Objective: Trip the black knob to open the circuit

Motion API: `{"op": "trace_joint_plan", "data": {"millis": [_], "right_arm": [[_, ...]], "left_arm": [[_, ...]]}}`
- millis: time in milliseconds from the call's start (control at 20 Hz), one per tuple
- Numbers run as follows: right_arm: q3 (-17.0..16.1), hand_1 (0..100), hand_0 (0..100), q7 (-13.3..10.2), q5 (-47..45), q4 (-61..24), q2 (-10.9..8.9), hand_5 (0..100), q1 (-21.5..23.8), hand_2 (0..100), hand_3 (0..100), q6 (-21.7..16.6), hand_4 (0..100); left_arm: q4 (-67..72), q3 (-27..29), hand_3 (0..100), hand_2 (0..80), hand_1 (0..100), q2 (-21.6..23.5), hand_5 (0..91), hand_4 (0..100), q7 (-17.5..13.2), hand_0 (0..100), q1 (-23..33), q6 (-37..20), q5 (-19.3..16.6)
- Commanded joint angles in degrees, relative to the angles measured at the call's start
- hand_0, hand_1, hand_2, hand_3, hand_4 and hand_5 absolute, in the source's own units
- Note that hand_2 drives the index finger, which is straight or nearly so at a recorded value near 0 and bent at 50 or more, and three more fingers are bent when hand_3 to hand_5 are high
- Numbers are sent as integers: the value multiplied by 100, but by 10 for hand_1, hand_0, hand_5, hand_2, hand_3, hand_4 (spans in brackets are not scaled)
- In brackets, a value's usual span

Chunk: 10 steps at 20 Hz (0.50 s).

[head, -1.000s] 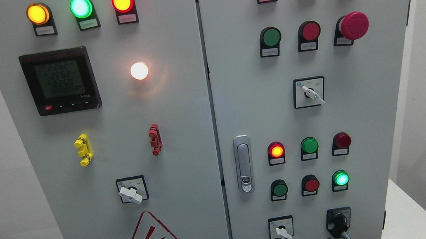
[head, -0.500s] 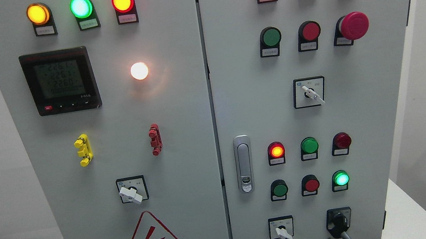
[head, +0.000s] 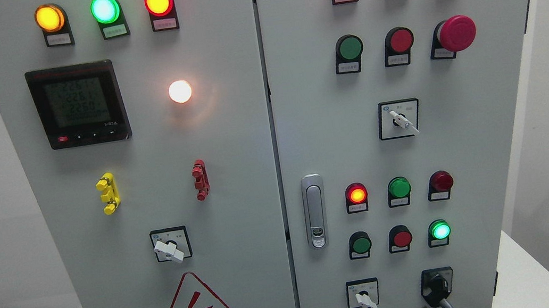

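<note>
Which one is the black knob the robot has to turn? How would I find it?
Look at the grey cabinet's right-hand door and go down to its bottom row, below the small round lights. Two switches sit there: a white-handled switch on the left and the black knob on the right. It is the only switch with a dark handle.

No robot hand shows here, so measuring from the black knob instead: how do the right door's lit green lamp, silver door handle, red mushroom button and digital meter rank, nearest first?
From the black knob:
1. lit green lamp, just above it.
2. silver door handle, up and left.
3. red mushroom button, top right.
4. digital meter, left door, top.
</note>
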Motion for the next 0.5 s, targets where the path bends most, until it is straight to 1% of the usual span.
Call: {"op": "trace_joint_plan", "data": {"millis": [0, 250, 450], "right_arm": [[100, 1000, 972, 200, 21, -217, -9, 911, -60, 0, 1000, -217, 1000], [100, 1000, 974, 200, 21, -226, -61, 910, -51, 0, 1000, -217, 1000], [100, 1000, 977, 191, 21, -234, -61, 910, -51, 0, 1000, -217, 1000]], "left_arm": [[6, 5, 0, 0, 389, -3, 0, 0, 2, 120, -3, 7, 14], [6, 5, 0, 0, 389, -3, 0, 0, 2, 120, -3, -2, 14], [6, 5, 0, 0, 389, -3, 0, 0, 2, 120, -3, 7, 14]]}}
